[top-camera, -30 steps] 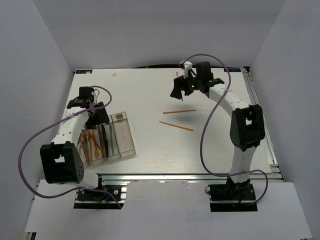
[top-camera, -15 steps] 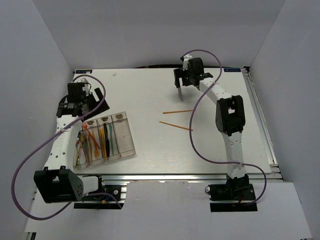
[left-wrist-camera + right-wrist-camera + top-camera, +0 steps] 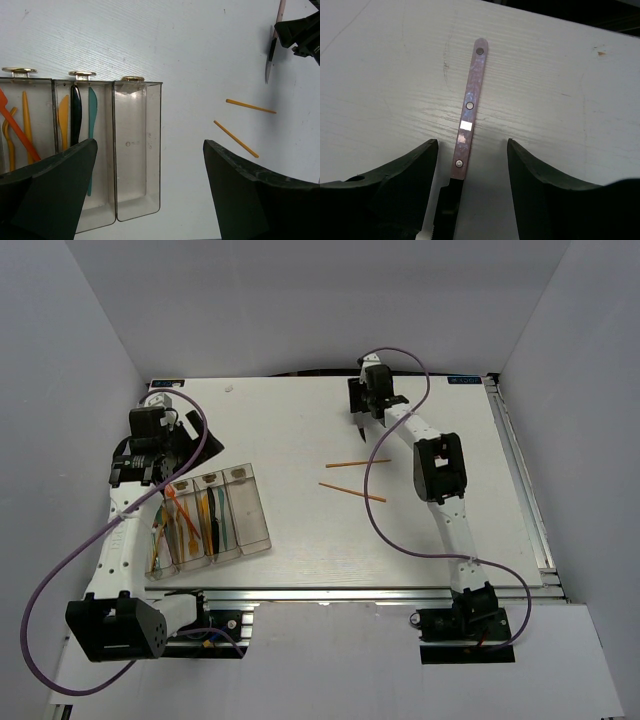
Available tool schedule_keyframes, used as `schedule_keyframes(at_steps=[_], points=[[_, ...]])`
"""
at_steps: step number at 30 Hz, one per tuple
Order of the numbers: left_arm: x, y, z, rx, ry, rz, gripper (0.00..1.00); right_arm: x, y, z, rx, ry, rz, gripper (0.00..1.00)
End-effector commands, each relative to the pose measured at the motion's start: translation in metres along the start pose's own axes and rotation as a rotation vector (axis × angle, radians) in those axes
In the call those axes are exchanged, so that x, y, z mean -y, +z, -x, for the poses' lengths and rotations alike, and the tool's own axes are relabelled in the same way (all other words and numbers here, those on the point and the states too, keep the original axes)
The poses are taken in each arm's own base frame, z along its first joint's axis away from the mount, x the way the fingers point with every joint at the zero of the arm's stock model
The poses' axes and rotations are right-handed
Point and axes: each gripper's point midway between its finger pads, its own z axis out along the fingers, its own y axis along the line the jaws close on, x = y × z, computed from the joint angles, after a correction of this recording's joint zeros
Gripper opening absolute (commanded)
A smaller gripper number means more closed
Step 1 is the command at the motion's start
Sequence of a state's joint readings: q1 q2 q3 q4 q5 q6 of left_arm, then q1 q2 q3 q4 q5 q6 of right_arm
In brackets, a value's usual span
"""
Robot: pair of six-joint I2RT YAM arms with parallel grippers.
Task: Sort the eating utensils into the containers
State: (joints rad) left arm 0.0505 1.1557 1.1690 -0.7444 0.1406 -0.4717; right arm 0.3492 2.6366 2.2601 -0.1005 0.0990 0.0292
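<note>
A dark-bladed knife (image 3: 470,112) with a brownish riveted handle lies flat on the white table near its far edge. My right gripper (image 3: 472,145) is down over it, open, one finger on each side of the handle with a gap on both. From above, the right gripper (image 3: 365,405) sits at the far middle. Two thin orange sticks (image 3: 358,463) (image 3: 352,492) lie mid-table. The clear containers (image 3: 255,530) stand at the near left and hold orange, teal and dark utensils (image 3: 75,117); the rightmost bin (image 3: 137,150) is empty. My left gripper (image 3: 140,468) hovers behind the bins, open and empty.
White walls enclose the table on three sides. Purple cables loop from both arms. The right arm stretches from the near edge to the far edge, just right of the sticks. Gold knobs (image 3: 132,78) mark the bins' far ends.
The left arm drew back and left off the bins with its jaws opened wide. The right arm reached farther toward the far edge, dropped over the knife, and its jaws narrowed.
</note>
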Motion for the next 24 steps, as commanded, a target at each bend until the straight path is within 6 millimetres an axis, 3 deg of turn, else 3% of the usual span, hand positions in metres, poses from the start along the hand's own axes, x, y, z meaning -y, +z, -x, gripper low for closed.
schedule_keyframes(at_steps=[1,3,9,12,14,15,18,22,24], points=[[0.005,-0.005,0.008,0.034,-0.005,-0.017,0.98,-0.009,0.001,0.030,0.093,0.028,-0.004,0.63],[0.006,-0.005,0.011,0.038,-0.002,-0.019,0.98,-0.009,0.005,0.017,0.064,0.035,-0.007,0.62],[0.011,-0.001,0.016,0.030,-0.008,-0.030,0.98,-0.010,0.001,0.005,0.012,0.033,0.013,0.49],[0.015,0.000,0.019,0.036,-0.011,-0.045,0.98,-0.013,-0.005,-0.010,-0.048,0.028,0.046,0.34],[0.017,-0.001,0.021,0.041,-0.018,-0.052,0.98,-0.014,-0.007,-0.017,-0.075,0.026,0.059,0.30],[0.017,-0.002,0.021,0.043,-0.016,-0.057,0.98,-0.016,-0.009,-0.021,-0.092,0.024,0.080,0.21],[0.021,-0.005,0.020,0.045,-0.029,-0.079,0.98,-0.023,-0.017,-0.035,-0.138,0.019,0.129,0.09],[0.027,-0.010,0.017,0.050,-0.050,-0.114,0.98,-0.024,-0.025,-0.016,-0.107,0.003,0.165,0.00],[0.039,-0.012,0.014,0.043,-0.075,-0.183,0.98,-0.028,-0.034,0.011,-0.054,0.002,0.204,0.00]])
